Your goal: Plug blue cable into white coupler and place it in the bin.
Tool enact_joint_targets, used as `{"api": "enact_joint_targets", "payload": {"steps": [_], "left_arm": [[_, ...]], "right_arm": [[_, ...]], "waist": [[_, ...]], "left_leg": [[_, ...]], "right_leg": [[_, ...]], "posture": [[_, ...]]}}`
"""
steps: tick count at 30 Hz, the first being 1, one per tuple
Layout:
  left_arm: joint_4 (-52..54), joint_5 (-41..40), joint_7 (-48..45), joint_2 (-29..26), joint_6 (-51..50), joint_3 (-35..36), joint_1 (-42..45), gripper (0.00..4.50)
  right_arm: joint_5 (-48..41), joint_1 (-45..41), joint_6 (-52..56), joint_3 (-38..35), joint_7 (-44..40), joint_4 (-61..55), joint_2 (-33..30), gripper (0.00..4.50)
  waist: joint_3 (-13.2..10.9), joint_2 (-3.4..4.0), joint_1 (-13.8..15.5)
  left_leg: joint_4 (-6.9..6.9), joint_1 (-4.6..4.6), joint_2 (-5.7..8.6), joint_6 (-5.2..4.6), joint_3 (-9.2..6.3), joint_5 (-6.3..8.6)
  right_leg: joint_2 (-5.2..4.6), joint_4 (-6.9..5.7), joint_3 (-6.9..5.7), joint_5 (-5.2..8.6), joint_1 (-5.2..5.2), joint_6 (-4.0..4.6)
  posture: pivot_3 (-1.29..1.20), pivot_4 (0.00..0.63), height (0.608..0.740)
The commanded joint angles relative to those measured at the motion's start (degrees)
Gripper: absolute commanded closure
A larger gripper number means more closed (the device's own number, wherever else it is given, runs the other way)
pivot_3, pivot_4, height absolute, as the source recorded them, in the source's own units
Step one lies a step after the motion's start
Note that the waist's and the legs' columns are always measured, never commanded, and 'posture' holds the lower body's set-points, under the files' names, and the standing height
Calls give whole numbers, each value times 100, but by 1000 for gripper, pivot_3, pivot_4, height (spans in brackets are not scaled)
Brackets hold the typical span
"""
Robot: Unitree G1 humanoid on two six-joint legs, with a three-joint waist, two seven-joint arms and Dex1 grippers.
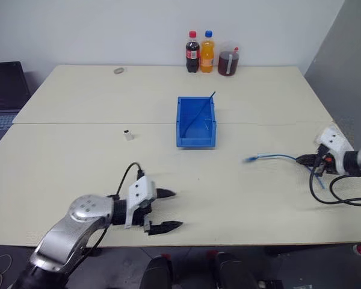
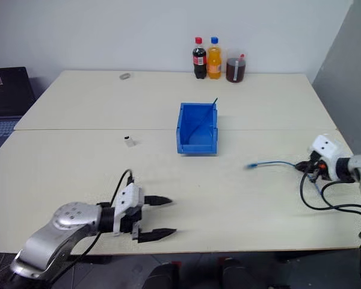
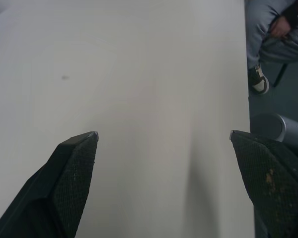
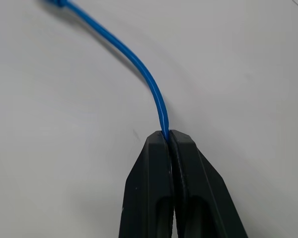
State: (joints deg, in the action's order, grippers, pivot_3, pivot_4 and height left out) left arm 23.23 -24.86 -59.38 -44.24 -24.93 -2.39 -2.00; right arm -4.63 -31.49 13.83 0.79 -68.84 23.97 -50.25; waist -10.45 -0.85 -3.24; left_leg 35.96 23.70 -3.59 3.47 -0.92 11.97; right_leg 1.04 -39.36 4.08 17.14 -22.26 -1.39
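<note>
The thin light-blue network cable (image 1: 277,157) lies near the right edge of the pale bench (image 1: 78,162), its small plug end pointing toward the middle of the bench and its length pinched partway along between the right gripper's (image 4: 169,135) two black fingers (image 4: 151,163), which are pressed tight together on it. The left gripper (image 1: 166,211) hovers close to the near edge, left of centre, its black fingers (image 3: 72,163) spread wide with nothing but bare bench between them. The tiny white boxy coupler (image 1: 128,135) with a dark face stands alone left of centre — well apart from both grippers and from the cable. The bright blue rectangular plastic bin (image 1: 196,123) sits near the middle of the bench, with a thin dark straight cable (image 1: 200,114) leaning inside it and sticking out over its far rim. At the far edge stand two drink bottles (image 1: 200,52) and a jar of dark liquid (image 1: 228,62) — a small flat grey object (image 1: 119,70) lies toward the far left corner.
</note>
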Motion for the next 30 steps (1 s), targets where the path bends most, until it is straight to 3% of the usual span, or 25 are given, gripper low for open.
{"api": "enact_joint_targets", "payload": {"steps": [1,11,17,18,23,30], "left_arm": [[-347,-65,82,-140,220,739,-277,0],[-1081,-1,-1,-253,507,1436,-542,0],[-1192,92,-74,-222,620,1303,-467,0],[-1204,95,-84,-210,625,1269,-431,0],[-1333,138,-124,-159,664,1097,-219,0],[-1956,412,-97,90,744,588,510,0]], "right_arm": [[-248,115,662,83,334,-1437,337,4482],[139,-98,1290,1322,1189,-2230,1879,4482],[382,-277,1238,1686,1391,-2116,2123,4482],[430,-298,1210,1715,1420,-2083,2140,4024],[340,-338,1334,1673,1324,-2185,2103,2735],[-371,84,1852,1262,593,-3223,1344,1269]], "waist": [[-2,1,3],[-5,-4,54],[-6,-7,68],[-7,-8,68],[-7,-8,83],[-7,-13,143]], "left_leg": [[1,-2,3,0,-2,0],[11,4,4,0,0,-2],[8,10,4,1,1,-1],[8,9,2,1,0,-1],[8,9,3,0,0,-1],[8,11,6,0,-1,-1]], "right_leg": [[0,-9,-3,5,-2,-7],[-2,-13,-5,11,-7,-27],[-2,-11,-6,0,-12,-3],[-1,-11,-8,0,-12,-3],[-1,-12,-9,0,-12,-3],[-1,-14,-10,0,-13,-3]], "posture": [[0,150,740],[0,150,740],[0,150,740],[0,150,740],[0,150,740],[0,150,740]]}}
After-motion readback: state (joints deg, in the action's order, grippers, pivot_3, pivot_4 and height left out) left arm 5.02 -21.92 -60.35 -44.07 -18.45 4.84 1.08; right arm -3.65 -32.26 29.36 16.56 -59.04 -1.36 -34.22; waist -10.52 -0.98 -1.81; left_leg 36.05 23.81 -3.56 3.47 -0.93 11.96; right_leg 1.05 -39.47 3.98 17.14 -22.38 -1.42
